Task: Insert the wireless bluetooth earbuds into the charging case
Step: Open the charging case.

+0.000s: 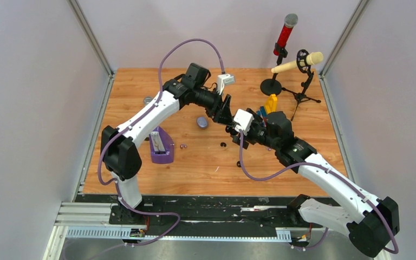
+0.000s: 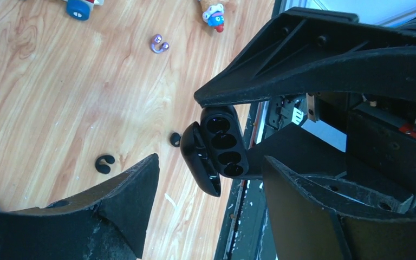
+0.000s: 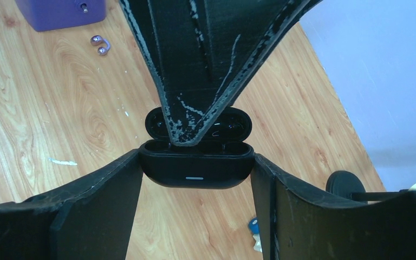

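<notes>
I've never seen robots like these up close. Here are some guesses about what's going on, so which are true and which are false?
1. The right gripper grips the black charging case between its fingers. True.
2. The case's lid is closed. False: it is flipped open.
3. Both black earbuds already sit in the case. False: they lie on the wooden table, and the case's wells look empty.
4. A pair of purple earbuds lies on the table. True.
5. The left gripper carries an earbud. False: its jaws stand open with nothing held, right by the open case.
</notes>
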